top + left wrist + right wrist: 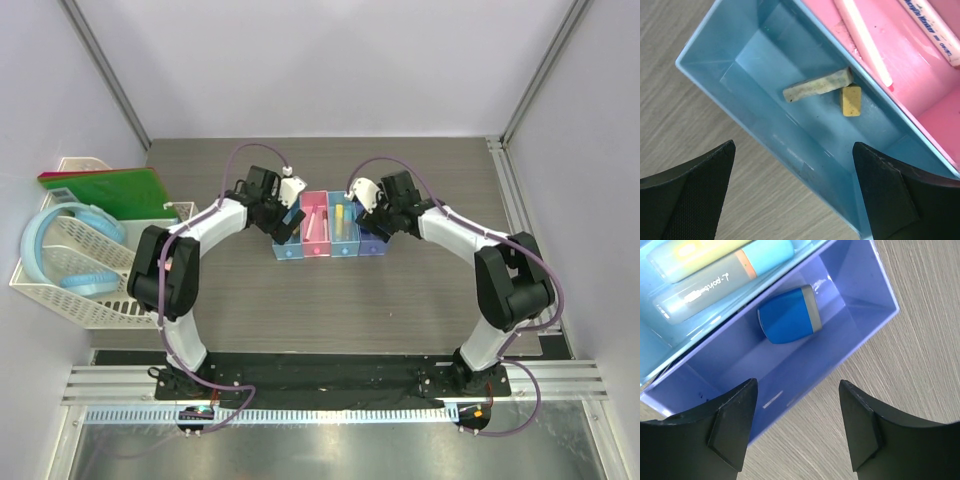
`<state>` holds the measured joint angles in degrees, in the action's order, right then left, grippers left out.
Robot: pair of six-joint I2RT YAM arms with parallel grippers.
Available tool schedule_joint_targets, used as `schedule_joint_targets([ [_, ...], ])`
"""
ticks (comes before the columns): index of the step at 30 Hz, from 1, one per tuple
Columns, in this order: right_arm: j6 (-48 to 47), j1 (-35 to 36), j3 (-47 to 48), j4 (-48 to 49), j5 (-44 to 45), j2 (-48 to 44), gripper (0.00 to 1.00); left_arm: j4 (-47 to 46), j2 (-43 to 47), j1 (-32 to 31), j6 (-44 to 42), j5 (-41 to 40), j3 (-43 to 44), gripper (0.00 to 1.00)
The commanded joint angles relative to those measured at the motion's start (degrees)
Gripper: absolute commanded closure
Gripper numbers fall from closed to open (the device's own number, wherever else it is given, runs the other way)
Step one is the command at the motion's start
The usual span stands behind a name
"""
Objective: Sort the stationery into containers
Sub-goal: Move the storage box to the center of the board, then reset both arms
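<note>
Near edge: both arm bases bolted side by side, arms reaching out over the grey wood-grain desk (250, 300).

Left of the arms: white lattice basket (100, 300) holding a big pale blue hoop (40, 250); green board (110, 190) at its far end.

Mid-desk: containers (328, 235), four small translucent bins joined in a row.

Left end effector (794, 146): jaws spread wide, nothing between them, hanging over the left-end blue bin (715, 60).
- Lying on that bin's floor: one long tan piece (817, 85), off-white and speckled, lying crosswise.
- Short yellow-tan block (850, 100) just beside its end, near the wall shared with the pink bin (920, 95). Touching or not: cannot tell.
- Pink bin: two thin white pens (862, 40) lying lengthwise, one with blue lettering; tips out of frame in the left wrist view.

Right end effector (796, 387): jaws apart, gripping nothing, above the purple bin (860, 280) at the row's right end.
- Blue block (787, 314) lies alone on that bin's floor: glossy, rounded, with a grey band at one end.
- Second blue bin (650, 350), next door: pale blue tube (725, 277) with an orange band and white script, and a yellow stick (695, 252) alongside it, side by side lengthwise.

Far: bare desk up to the back wall.
</note>
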<state>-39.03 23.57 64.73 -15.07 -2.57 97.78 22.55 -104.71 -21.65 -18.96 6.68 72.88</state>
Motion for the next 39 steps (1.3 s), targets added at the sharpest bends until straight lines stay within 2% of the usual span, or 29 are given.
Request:
schedule_joint_targets([
  [1,0.62,0.42,-1.01,0.57,0.37,-4.26,0.28,-0.40,3.90,-0.15,0.94,2.64,-2.30,0.00],
  [5,0.71,0.77,-1.36,0.57,0.37,-6.63,0.28,-1.89,4.25,0.03,1.38,1.85,-1.96,0.00],
  [11,1.06,0.77,2.23,-1.71,0.64,-13.47,0.26,-3.21,6.34,0.03,4.02,2.02,3.93,0.00],
  [12,1.40,0.77,3.11,-2.59,0.55,-14.45,0.23,-3.12,7.23,0.03,4.63,1.50,5.94,0.00],
  [13,2.19,0.69,3.91,-4.34,0.72,-15.33,0.16,-3.03,8.19,0.12,5.42,1.41,6.83,0.00],
  [14,2.90,0.77,5.65,-5.22,0.90,-17.08,0.01,-2.95,10.55,0.12,5.86,1.23,8.14,0.00],
  [18,6.85,0.69,7.43,-8.92,2.30,-22.27,0.00,-1.11,18.82,0.55,8.32,1.14,7.81,0.00],
  [21,12.20,0.34,6.29,-12.43,5.12,-26.84,0.00,5.30,25.94,1.61,8.50,1.93,6.14,0.00],
  [22,13.26,-0.54,5.16,-13.31,4.77,-27.98,0.00,9.32,27.61,2.65,8.24,2.55,5.61,0.00],
  [24,16.69,-1.33,3.48,-14.63,5.11,-31.92,0.00,10.76,34.19,4.76,8.33,4.03,1.84,0.00],
  [27,19.51,-2.65,-0.65,-15.08,5.65,-38.50,0.00,9.54,44.45,13.18,7.80,7.38,-6.15,0.00],
  [30,20.82,-5.28,-5.56,-14.12,1.36,-44.75,0.00,8.83,51.68,20.12,6.48,10.45,-12.40,0.00],
  [33,23.45,-8.01,-7.76,-13.67,-2.87,-48.02,0.00,9.36,54.25,27.16,6.91,17.04,-16.45,0.00],
  [36,24.70,-8.72,-9.97,-12.19,-5.33,-50.66,0.01,8.84,54.87,30.77,7.97,21.43,-18.82,0.00],
  [39,25.23,-8.81,-12.34,-10.60,-5.43,-51.90,0.00,8.22,55.57,31.32,8.68,22.41,-19.97,0.00],
])
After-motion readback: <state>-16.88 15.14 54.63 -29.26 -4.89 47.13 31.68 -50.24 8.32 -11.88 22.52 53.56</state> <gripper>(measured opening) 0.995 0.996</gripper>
